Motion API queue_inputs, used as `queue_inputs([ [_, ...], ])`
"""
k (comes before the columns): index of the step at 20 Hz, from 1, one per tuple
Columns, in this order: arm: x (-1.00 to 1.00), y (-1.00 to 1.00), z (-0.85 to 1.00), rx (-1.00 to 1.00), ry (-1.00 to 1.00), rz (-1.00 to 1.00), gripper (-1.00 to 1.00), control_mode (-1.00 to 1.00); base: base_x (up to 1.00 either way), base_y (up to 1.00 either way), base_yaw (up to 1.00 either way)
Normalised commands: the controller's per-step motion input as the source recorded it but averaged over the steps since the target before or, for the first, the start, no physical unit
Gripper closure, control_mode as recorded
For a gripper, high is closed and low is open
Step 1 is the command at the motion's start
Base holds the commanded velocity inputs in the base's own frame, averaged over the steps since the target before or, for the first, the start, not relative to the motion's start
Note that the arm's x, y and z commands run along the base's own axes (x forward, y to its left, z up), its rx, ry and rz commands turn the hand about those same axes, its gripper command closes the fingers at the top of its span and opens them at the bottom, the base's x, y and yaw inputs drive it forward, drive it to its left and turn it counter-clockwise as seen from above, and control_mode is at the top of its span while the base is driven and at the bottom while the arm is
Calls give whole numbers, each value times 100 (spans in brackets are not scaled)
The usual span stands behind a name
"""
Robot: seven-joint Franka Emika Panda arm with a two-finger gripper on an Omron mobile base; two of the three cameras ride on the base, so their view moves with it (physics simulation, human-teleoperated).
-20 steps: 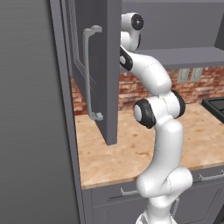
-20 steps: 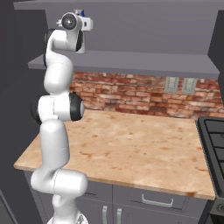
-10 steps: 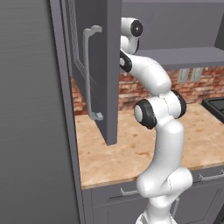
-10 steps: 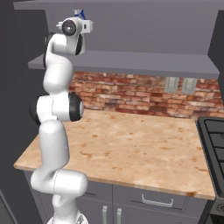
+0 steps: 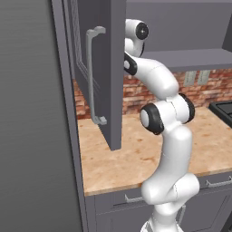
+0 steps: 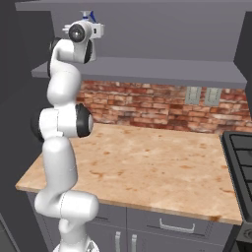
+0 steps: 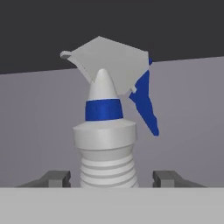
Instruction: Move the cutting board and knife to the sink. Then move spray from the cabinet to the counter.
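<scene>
Change since a second ago: the arm's upper end has barely moved; base cameras unmoved, scene otherwise the same. Item, pincer [image 7: 111,178]: raised to the cabinet [image 5: 108,68] interior, above the grey shelf [image 6: 147,69]; fingers [image 7: 54,178] stand spread, one to each side of the bottle's ribbed neck, with visible gaps on both sides, so not pinching it. Item, spray [image 7: 107,131]: pale grey bottle, upright in the hand view, centred between the two fingertips; blue collar band under a tapered cap, white trigger head above, blue lever hanging down on the right side of that view. In the right base view its blue tip and white top [image 6: 89,16] peek just above the hand, on the cabinet level over the shelf; whether its base sits on a surface cannot be told. Item, cabinet door: dark grey, swung open toward the camera in the left base view, with a long pale bar handle [image 5: 92,74]. Item, worktop [image 6: 147,167]: beige mottled slab below, well apart from the bottle. Item, red brick backsplash [image 6: 142,106] with two pale wall outlets [image 6: 203,96]. Item, black stove [image 6: 241,157] at the right edge of the worktop. Item, grey drawer fronts [image 6: 167,224] with short handles beneath the slab.
</scene>
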Motion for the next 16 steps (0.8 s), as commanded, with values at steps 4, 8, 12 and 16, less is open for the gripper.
queue_inputs([
  [4, -13, 0, 5, 0, 0, 0, 100, -100, 0, 0, 0],
  [8, -19, 0, 2, 0, 0, 0, 100, -100, 0, 0, 0],
  [12, -20, -1, 0, 0, 0, 0, 100, -100, 0, 0, 0],
  [16, -23, -2, 0, 0, 0, 0, 100, -100, 0, 0, 0],
])
